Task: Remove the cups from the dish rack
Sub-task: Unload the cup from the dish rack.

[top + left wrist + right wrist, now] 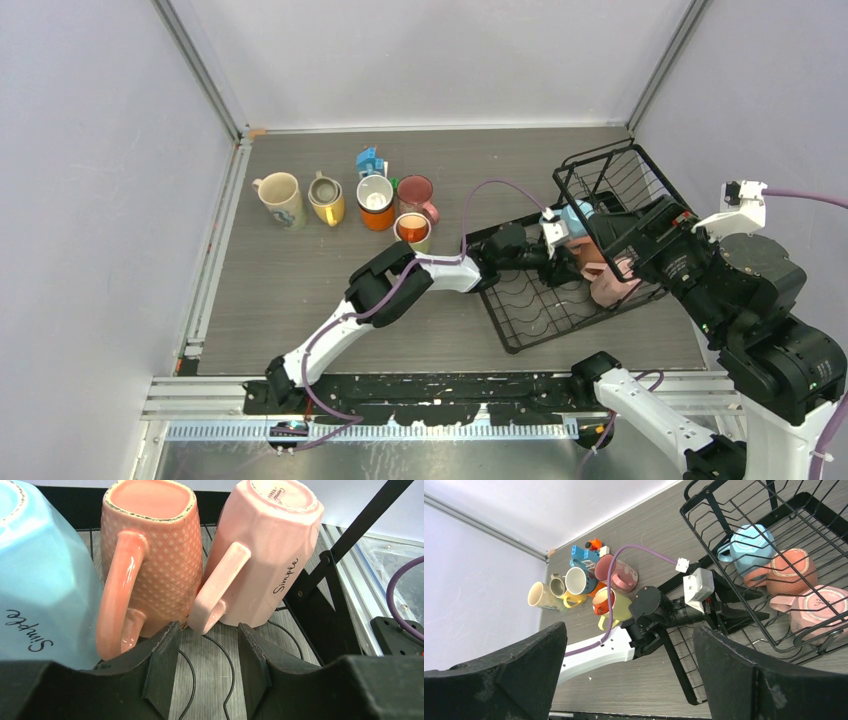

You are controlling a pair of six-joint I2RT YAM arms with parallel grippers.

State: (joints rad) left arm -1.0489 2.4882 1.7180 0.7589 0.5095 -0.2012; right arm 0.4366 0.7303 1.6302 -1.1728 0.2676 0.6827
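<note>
Three cups stand upside down in the black wire dish rack (530, 320): a blue cup (40, 580), a salmon cup (155, 555) and a pale pink cup (270, 555). My left gripper (207, 645) reaches low into the rack with its jaws partly apart. The pink cup's handle (220, 587) ends just at the fingertips, with a gap on both sides, and nothing is gripped. My right gripper (629, 670) hangs wide open and empty high above the rack. From there I see the same blue cup (749, 542), salmon cup (786, 572) and pink cup (819, 607).
Several cups stand on the table at the back left: cream (281, 197), yellow (327, 198), orange (376, 203), dark pink (416, 195) and lime (413, 231). A small blue toy house (371, 161) sits behind them. The rack's raised basket side (620, 190) rises over the three cups.
</note>
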